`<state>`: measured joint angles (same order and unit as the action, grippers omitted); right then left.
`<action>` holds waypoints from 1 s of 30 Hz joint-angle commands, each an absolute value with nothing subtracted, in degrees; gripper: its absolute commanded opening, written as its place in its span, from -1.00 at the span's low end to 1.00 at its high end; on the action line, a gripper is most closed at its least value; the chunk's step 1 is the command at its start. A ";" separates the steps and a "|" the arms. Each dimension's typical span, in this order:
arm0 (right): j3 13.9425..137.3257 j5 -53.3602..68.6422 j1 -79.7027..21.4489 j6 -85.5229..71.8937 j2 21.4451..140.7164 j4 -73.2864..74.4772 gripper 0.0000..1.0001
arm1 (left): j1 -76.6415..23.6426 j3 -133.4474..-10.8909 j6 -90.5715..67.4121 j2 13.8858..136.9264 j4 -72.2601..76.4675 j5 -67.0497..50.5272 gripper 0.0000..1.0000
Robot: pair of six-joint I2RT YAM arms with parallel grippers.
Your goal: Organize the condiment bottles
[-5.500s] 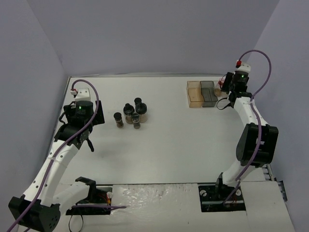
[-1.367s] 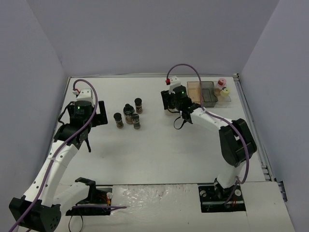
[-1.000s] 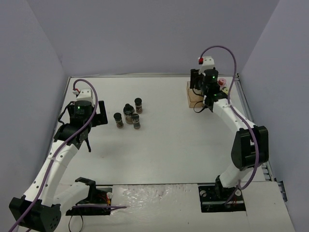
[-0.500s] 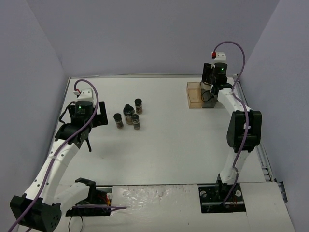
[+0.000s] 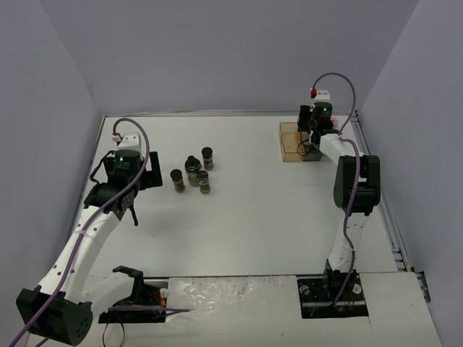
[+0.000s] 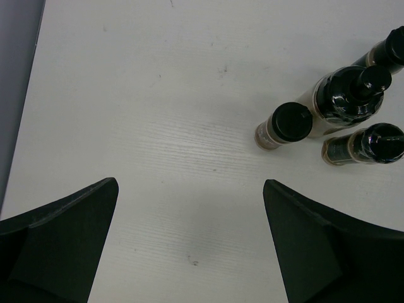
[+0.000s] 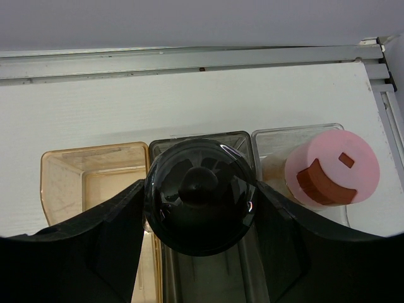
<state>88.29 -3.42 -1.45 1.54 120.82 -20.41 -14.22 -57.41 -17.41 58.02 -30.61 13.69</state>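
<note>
This looks like a robotics lab test booth. Plain grey walls (image 5: 217, 50) box in a white table (image 5: 275, 217). Two cabled robot arms (image 5: 87, 242) (image 5: 346, 235) are bolted at its near edge.

Six spice jars (image 5: 192, 171), seemingly three tray compartments (image 7: 63, 172)

The top external camera is looking down from high behind the near edge of the flat white table (image 5: 260, 224), far enough back to be taking in all of it. The left wrist camera is pointing straight down at the tabletop. The cluster of small clear black-capped spice jars (image 6: 347, 95) at its upper right is also showing left of centre overhead. The right wrist camera is facing down toward the table's far edge, very near a glossy black-capped jar (image 7: 201, 208) and the plastic tray of amber, grey and clear compartments (image 7: 63, 170) beneath, which is also appearing overhead at far right.
</note>
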 commanded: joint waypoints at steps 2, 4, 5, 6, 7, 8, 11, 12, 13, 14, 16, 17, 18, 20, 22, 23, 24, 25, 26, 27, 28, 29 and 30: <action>92.11 -2.04 -0.54 0.42 121.07 -28.83 -0.70 | -13.89 -58.98 -17.90 58.21 -27.75 13.28 0.94; 92.03 -1.46 -0.28 0.12 121.20 -28.68 -0.52 | -13.89 -58.90 -17.77 58.27 -27.61 12.94 0.94; 91.76 -1.08 -0.26 0.05 120.94 -28.54 -0.41 | -13.89 -58.85 -17.75 58.27 -27.52 12.59 0.94; 91.47 -0.70 -0.26 0.01 120.65 -28.42 -0.30 | -13.89 -58.81 -17.75 58.27 -27.44 12.21 0.94; 91.41 -0.62 -0.33 0.00 120.24 -28.39 -0.19 | -13.89 -58.80 -17.75 58.27 -27.35 11.85 0.94; 90.75 -0.62 -0.30 0.05 119.11 -28.39 -0.08 | -13.89 -58.75 -17.71 58.32 -27.19 11.26 0.94; 89.18 0.94 -0.26 0.09 116.07 -28.03 0.23 | -13.89 -58.58 -17.53 58.22 -26.49 8.66 0.94; 88.74 1.78 -0.26 0.06 114.66 -27.47 0.32 | -13.89 -58.36 -17.43 58.15 -26.07 7.68 0.94; 88.26 2.41 -0.26 0.01 113.03 -26.71 0.40 | -13.89 -58.07 -17.34 58.11 -25.59 6.86 0.94; 87.79 2.87 -0.26 0.00 111.83 -26.19 0.47 | -13.89 -57.98 -17.35 58.30 -25.43 5.92 0.94; 86.62 3.58 -0.26 0.00 109.00 -25.27 0.60 | -13.94 -58.18 -17.45 58.93 -25.68 4.30 0.94; 85.97 3.86 -0.26 -0.65 107.38 -24.49 0.65 | -13.97 -58.44 -17.53 59.28 -25.88 3.40 0.94; 85.26 4.27 -0.26 -1.31 105.86 -23.65 0.70 | -13.97 -58.65 -17.67 59.59 -25.72 2.15 0.94; 83.30 4.85 -0.32 -1.47 101.69 -22.55 0.80 | -14.03 -59.25 -18.36 60.66 -25.13 0.41 0.94; 81.01 5.25 -0.26 -1.76 98.17 -20.86 0.92 | -14.17 -60.28 -19.18 61.97 -24.98 -2.02 0.94; 80.13 5.45 -0.26 -1.82 96.35 -19.19 0.95 | -14.35 -61.48 -19.64 62.72 -25.14 -3.01 0.94; 78.99 5.45 -0.26 -2.07 93.37 -18.24 0.97 | -14.80 -62.38 -20.14 63.61 -25.49 -3.81 0.94; 77.22 5.71 -0.26 -2.39 90.85 -17.48 0.99 | -15.66 -63.49 -20.60 64.70 -25.73 -4.08 0.94; 74.85 6.24 -0.26 -2.79 88.76 -16.90 1.00 | -16.94 -64.81 -21.05 65.98 -25.86 -3.82 0.94; 72.40 6.81 -0.28 -3.37 86.25 -16.60 1.00 | -18.43 -65.91 -21.30 67.22 -26.04 -2.99 0.94; 69.90 7.41 -0.32 -4.13 83.33 -16.56 1.00 | -20.14 -66.78 -21.38 68.44 -26.27 -1.64 0.94; 67.38 7.93 -0.37 -5.01 80.27 -16.54 1.00 | -21.76 -67.83 -21.46 69.66 -26.46 -0.20 0.94; 64.82 8.11 -0.48 -6.37 76.66 -16.61 1.00 | -23.06 -69.50 -21.53 70.89 -26.49 1.51 0.94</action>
